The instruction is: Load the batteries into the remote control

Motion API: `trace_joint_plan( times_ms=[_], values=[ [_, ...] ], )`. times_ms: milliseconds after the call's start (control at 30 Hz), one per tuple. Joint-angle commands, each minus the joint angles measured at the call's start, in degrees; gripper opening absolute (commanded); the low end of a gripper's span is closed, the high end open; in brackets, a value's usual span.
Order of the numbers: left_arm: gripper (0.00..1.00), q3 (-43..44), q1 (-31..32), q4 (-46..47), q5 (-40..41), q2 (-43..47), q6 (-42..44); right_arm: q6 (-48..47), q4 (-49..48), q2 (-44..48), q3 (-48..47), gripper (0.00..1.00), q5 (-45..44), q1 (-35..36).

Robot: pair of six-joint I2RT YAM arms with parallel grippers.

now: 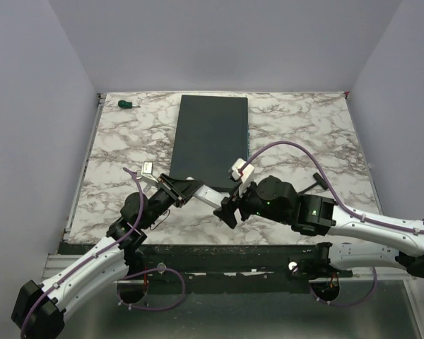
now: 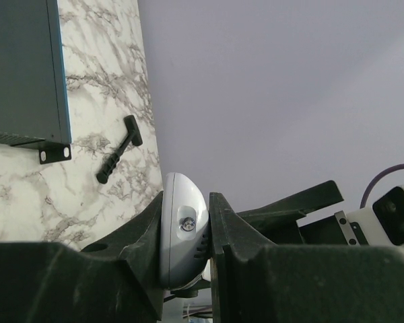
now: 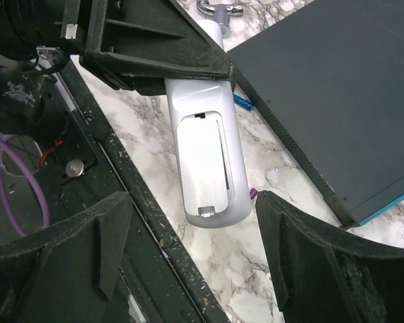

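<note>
Two arms meet high over the near middle of the marble tabletop (image 1: pixel 304 127), just in front of the dark grey slab (image 1: pixel 212 138).

- Left end effector (image 2: pixel 185 229): closed tight on one end of the white remote (image 3: pixel 205 155), holding it off the tabletop with its back facing up. The free end points at the right arm.
- Right end effector (image 3: pixel 195 249): wide open and holding nothing, with a finger on each side of the remote's free end. Neither finger touches it.
- Remote back: a pale recessed panel with a small latch at the free end. Cannot tell whether that is the bare bay or a cover on it.
- Blue battery (image 3: pixel 242 101): on the tabletop just beside the slab's near edge, half hidden behind the remote.
- Purple battery (image 3: pixel 252 195): only a tip peeks out from under the remote's side.

Judgement on the step: the right arm is set either to work the latch or to fetch a cell.
- Keep the left grip still and the back level.
- For a fetch, come in from the slab side. The remote shadows both cells.
- The slab edge crowds the blue one, so line the fingers up along the cell.
- Pinch mid-length so it can't roll.
</note>
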State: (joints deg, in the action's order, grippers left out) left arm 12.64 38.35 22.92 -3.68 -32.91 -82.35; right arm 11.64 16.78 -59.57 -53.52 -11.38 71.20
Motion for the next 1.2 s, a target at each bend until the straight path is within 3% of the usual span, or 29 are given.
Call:
trace_joint_plan(
  times_ms=[0,267,567,1167],
  values=[
    [0.00,1.2,-0.2,0.3,-0.4,0.3,-0.9,-2.7,0.9,-0.2,-0.9,0.82,-2.0,0.5],
    [0.00,1.1,-0.3,0.2,-0.2,0.6,-1.0,-5.2,0.2,-2.1,-1.2,0.82,-1.5,0.6],
    [0.00,1.2,-0.2,0.4,-0.2,0.5,-0.9,-5.9,-0.7,-3.3,-1.1,0.68,-2.8,0.6],
    [0.00,1.6,-0.3,1.1,-0.4,0.0,-1.0,-6.6,-1.5,-4.2,-0.9,0.53,-2.9,0.6]
  ],
)
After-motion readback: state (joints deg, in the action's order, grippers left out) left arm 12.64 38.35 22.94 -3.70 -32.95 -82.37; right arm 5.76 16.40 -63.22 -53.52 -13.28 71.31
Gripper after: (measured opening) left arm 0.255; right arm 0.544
